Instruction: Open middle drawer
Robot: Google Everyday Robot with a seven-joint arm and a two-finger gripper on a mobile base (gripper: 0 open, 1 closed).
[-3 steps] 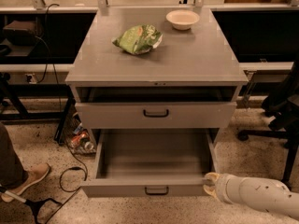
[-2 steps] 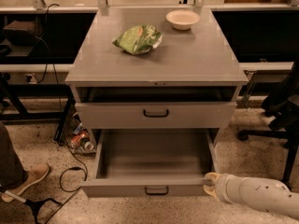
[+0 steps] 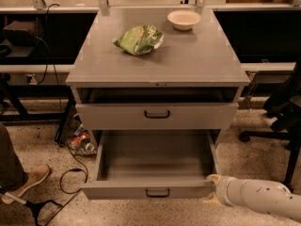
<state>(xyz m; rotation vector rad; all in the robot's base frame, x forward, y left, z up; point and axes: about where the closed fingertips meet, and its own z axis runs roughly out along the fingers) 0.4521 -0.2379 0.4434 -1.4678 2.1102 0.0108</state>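
And there stood the middle drawer [image 3: 155,160], well out of the cabinet [image 3: 197,65], bare grey floor showing inside! The upper drawer [image 3: 113,117] sat barely ajar, its inside lost in shadow. On the cabinet's top were a pale bowl [image 3: 184,19] at the back and a crumpled green bag [image 3: 138,39] nearer the middle. The gripper [image 3: 215,188] sat at the cabinet's lower right, by the open drawer's front corner. Jaws open or closed? Open. The arm ran off-frame.

Matt grey, mostly.
Looks smooth and matt across middle drawer [image 3: 108,117]; crinkled, glossy on bag [image 3: 138,39]; smooth cream plastic on gripper [image 3: 212,188], low right beside bottom drawer [image 3: 117,190].
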